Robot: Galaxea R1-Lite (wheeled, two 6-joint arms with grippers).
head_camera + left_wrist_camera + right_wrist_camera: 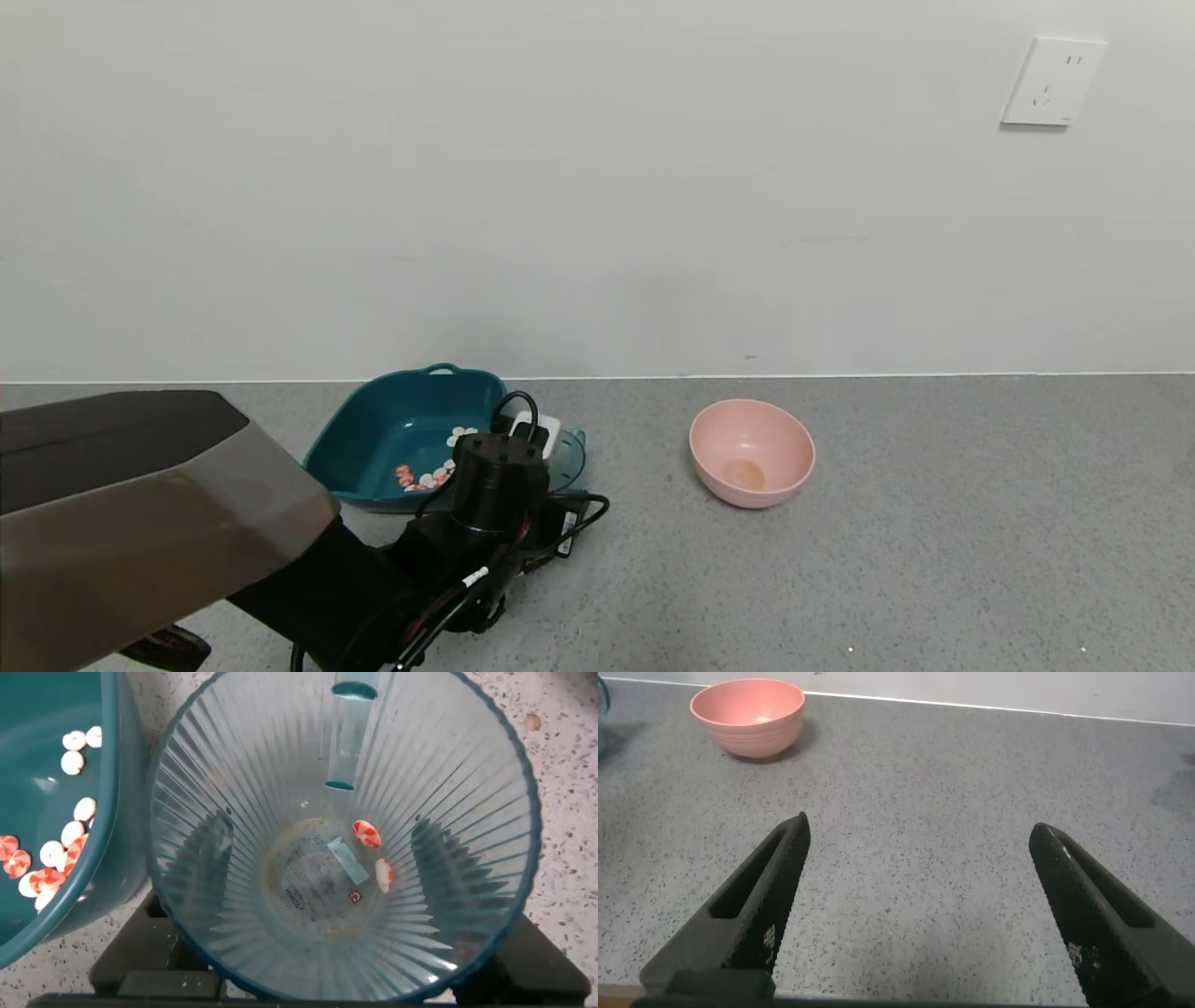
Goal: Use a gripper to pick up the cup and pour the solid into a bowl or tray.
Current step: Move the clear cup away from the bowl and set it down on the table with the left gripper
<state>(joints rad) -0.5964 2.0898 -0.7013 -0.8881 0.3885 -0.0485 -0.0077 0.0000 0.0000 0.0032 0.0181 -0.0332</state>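
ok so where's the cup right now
In the head view the cup sits left of centre, held in the left claw beside the right edge of the teal tub, with the pink bowl further right.

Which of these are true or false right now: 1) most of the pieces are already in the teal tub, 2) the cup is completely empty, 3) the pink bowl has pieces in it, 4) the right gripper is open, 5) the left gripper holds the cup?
1) True: many white and orange-red pieces lie in the teal tub.
2) False: two pieces remain at the bottom of the cup.
3) False: the pink bowl holds no pieces, only a faint stain.
4) True: the right gripper is open above bare counter.
5) True: the left gripper holds the cup beside the tub.
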